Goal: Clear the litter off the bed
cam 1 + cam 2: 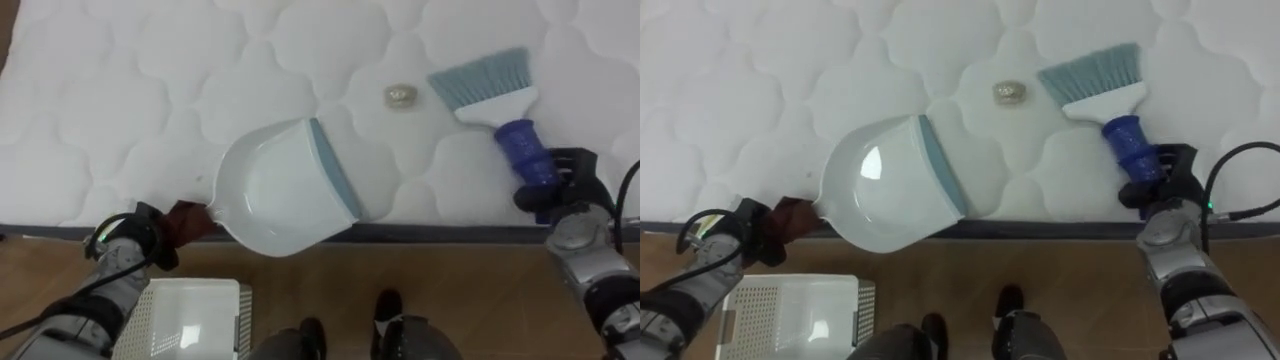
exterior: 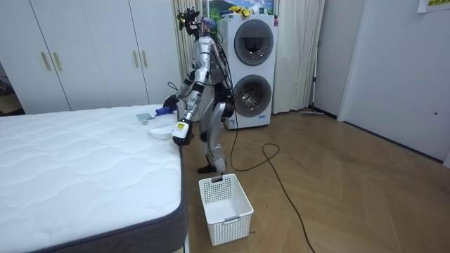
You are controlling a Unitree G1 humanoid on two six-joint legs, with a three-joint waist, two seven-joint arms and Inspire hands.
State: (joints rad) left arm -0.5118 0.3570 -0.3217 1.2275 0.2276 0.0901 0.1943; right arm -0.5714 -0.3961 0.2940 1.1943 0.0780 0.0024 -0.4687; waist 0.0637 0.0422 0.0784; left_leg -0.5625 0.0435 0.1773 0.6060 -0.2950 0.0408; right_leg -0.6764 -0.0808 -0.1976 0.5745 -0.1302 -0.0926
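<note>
**Quilted mattress: one scrap lies between brush and pan**

Wooden floor lies nearest, with a white basket [image 1: 190, 315] at 7 o'clock beside the robot's feet. The robot stands at the edge of the mattress [image 1: 120, 90].

The left hand [image 1: 185, 222] is at that edge, its fingers curled round the handle of the dustpan [image 1: 280, 190]. The pan lies flat on the quilting with its grey lip turned toward 2 o'clock. The right hand [image 1: 565, 178] is closing around the blue handle of the brush [image 1: 490, 85]. The brush's long axis runs from 5 to 11 o'clock, bristles at the far end.

A small crumpled scrap [image 1: 400, 95] sits on the mattress between the two tools. It is at 9 o'clock from the bristles and about 1 o'clock from the pan's lip, nearer the brush. Bare quilting separates scrap and lip, so a sweep toward 8 o'clock would probably carry the scrap in.

Farthest off, in the room view, stacked washing machines [image 2: 252, 70] stand behind the robot.
</note>
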